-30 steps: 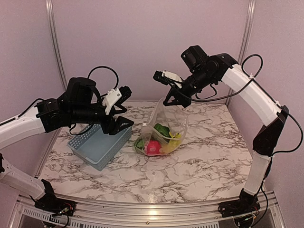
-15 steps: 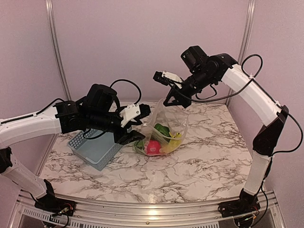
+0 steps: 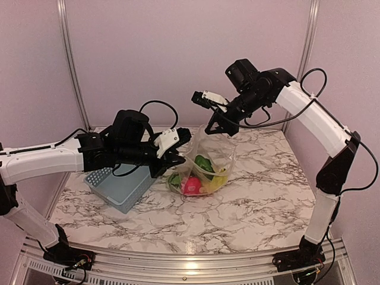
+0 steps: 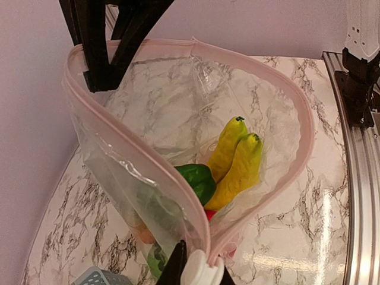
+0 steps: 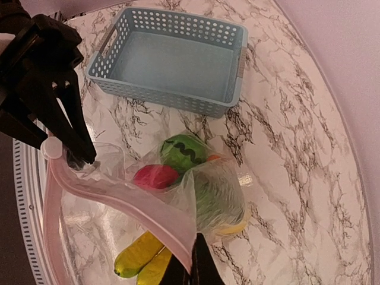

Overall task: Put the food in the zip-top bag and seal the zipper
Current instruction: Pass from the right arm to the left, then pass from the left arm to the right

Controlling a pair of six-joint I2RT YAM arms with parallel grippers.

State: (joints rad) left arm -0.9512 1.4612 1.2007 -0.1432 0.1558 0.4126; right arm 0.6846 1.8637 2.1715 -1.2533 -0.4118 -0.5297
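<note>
Zip-top bag (image 3: 217,155) hung between two claws, its mouth gaping and toy fruit inside.

The bag's bottom sags onto the marble counter (image 3: 249,202) below the right claw (image 5: 191,261), which is raised and pinched together on one end of the pinkish zipper (image 4: 300,119). The left claw (image 4: 199,264) sits lower and is clamped on the opposite end, so the strip bows into an unsealed loop from one claw to the other. Down in the bag, beneath that loop, lie two yellow bananas (image 4: 237,160), a green piece (image 4: 199,178), a striped green melon (image 5: 184,153) and a red apple (image 5: 155,176) pressed against the crinkled plastic. A blue-grey slotted basket (image 5: 172,59) stands on the counter just beyond the left claw, on the side away from the right claw and apart from the bag.
</note>
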